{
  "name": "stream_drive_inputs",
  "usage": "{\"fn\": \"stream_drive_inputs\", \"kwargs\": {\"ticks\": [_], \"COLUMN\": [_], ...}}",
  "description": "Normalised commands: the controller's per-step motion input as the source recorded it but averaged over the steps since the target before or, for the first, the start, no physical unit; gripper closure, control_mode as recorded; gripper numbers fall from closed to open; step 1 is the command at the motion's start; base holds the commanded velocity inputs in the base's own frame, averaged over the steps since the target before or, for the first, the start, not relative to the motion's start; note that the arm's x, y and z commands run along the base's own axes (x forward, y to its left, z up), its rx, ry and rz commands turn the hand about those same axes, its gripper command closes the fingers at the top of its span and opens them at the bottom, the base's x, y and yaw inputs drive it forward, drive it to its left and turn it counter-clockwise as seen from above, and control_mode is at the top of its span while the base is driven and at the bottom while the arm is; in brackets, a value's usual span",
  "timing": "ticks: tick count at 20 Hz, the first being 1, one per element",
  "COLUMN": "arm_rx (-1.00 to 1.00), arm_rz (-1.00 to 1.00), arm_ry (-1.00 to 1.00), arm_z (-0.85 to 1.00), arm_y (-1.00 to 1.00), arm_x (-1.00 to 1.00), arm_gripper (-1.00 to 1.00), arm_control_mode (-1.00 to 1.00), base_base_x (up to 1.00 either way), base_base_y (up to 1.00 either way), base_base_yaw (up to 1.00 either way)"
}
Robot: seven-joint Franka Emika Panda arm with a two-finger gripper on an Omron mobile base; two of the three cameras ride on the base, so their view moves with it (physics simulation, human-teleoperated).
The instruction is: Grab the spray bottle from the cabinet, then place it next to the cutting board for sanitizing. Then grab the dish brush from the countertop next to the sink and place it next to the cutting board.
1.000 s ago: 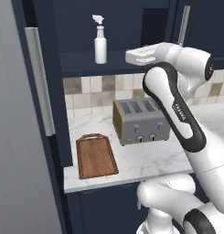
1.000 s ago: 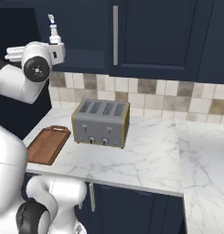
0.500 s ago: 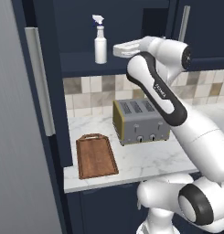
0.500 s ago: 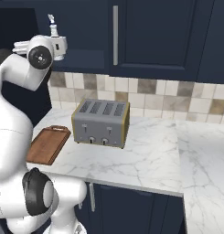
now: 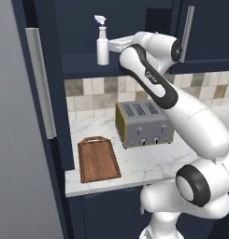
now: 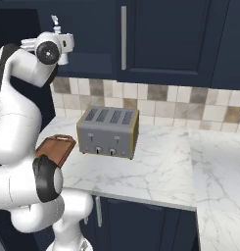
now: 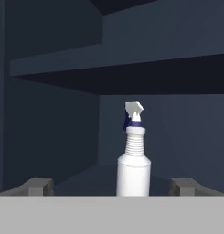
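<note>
**A:** Left base view first. Small white plastic spray bottle with the bluish trigger head [image 5: 102, 43] standing upright on the shelf of the dark navy wall cabinet [image 5: 83, 60], just beside the two-finger gripper [image 5: 112, 45]. Can't tell from here whether touching or not. Reddish-brown wooden cutting board with the small handle [image 5: 97, 159] lying down on the white marble-look countertop [image 5: 148, 161], next to the silver 4-slot toaster [image 5: 143, 124].

**B:** Right base view: bottle mostly hidden behind the wrist, just the trigger top and the base poking out. Useless for judging the gap. Nice look at the free counter right of the toaster though.

**A:** Hand view: bottle dead centre between the 2 grey fingertips [image 7: 36, 186], jaws spread wide, holding nothing. Also shows the recess running deep behind the bottle.

**B:** Main worry: pushing in too far and tipping that tall narrow thing backward. Or closing off-centre and knocking it sideways off the shelf edge.
</note>
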Motion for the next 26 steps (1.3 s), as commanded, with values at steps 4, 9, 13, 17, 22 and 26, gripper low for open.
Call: {"fn": "stream_drive_inputs", "kwargs": {"ticks": [4, 9, 13, 17, 22, 26], "arm_rx": [0.02, 0.01, 0.00, 0.00, 0.00, -0.02], "arm_rz": [0.00, 0.00, 0.00, 0.00, 0.00, 0.00], "arm_ry": [0.10, 0.11, 0.01, 0.01, 0.01, 0.02], "arm_z": [0.00, 0.00, -0.02, -0.16, -0.15, -0.24], "arm_y": [0.01, 0.01, 0.01, 0.12, 0.10, 0.15], "arm_x": [0.39, 0.35, 0.29, 0.31, 0.31, 0.40], "arm_gripper": [-1.00, -1.00, -1.00, -1.00, -1.00, -1.00], "arm_control_mode": [-1.00, -1.00, -1.00, -1.00, -1.00, -1.00], "base_base_x": [0.00, 0.00, 0.00, 0.00, 0.00, 0.00], "base_base_y": [0.00, 0.00, 0.00, 0.00, 0.00, 0.00], "base_base_yaw": [0.00, 0.00, 0.00, 0.00, 0.00, 0.00]}}
